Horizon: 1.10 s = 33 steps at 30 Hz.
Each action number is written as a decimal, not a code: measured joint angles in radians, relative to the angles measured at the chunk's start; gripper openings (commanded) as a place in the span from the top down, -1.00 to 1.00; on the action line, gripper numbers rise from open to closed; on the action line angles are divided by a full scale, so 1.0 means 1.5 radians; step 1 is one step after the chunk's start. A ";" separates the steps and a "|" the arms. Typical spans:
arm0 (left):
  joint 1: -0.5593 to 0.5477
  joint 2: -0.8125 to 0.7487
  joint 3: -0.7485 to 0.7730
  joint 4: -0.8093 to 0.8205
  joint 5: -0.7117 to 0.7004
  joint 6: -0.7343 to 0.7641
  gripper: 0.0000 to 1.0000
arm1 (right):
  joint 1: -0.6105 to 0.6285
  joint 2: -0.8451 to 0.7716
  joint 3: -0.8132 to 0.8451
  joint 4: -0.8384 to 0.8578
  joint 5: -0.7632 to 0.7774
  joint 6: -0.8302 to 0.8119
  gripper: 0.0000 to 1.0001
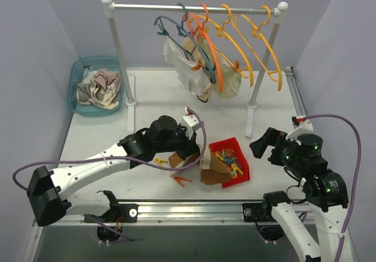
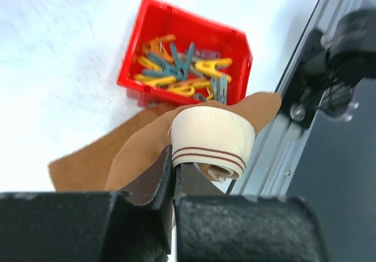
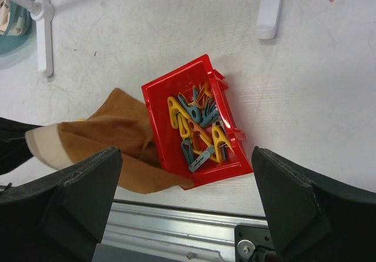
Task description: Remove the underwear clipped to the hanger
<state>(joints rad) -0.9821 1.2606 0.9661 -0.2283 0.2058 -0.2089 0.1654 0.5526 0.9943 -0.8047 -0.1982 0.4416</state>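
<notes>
My left gripper (image 1: 189, 154) is shut on a brown pair of underwear (image 1: 209, 171) with a cream striped waistband (image 2: 211, 134). It holds the garment low over the table, just left of the red bin (image 1: 242, 169). In the left wrist view the jaws (image 2: 172, 169) pinch the waistband. Cream and off-white underwear (image 1: 197, 77) still hang clipped to hangers on the rail (image 1: 194, 6). My right gripper (image 1: 265, 145) is open and empty to the right of the bin. In its wrist view (image 3: 188, 198) it hovers above the bin and the brown underwear (image 3: 111, 131).
The red bin (image 3: 176, 77) holds several coloured clothespins (image 3: 197, 127). Two loose clothespins (image 1: 181, 181) lie on the table near the left gripper. A teal basket (image 1: 79, 74) with removed underwear (image 1: 101, 87) sits at the back left. The rack's posts (image 1: 122, 56) stand on the table.
</notes>
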 measured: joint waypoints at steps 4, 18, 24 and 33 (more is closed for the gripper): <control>0.000 -0.053 0.012 -0.015 -0.024 -0.011 0.95 | 0.000 0.000 0.000 0.000 0.000 0.000 -1.00; 0.124 -0.261 0.091 -0.174 -0.458 -0.068 0.95 | 0.000 0.000 -0.016 0.001 -0.018 -0.014 -1.00; 0.346 -0.291 0.149 -0.136 -0.493 -0.050 0.95 | 0.000 0.003 -0.035 0.005 -0.049 -0.017 -1.00; 0.675 -0.031 0.249 -0.009 -0.318 -0.076 0.95 | 0.001 0.026 -0.049 0.016 -0.104 -0.017 -1.00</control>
<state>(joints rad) 0.0299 1.2140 1.3396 -0.2417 -0.2710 -0.3229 0.1665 0.5915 0.9211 -0.7803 -0.3534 0.4160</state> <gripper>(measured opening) 0.047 0.999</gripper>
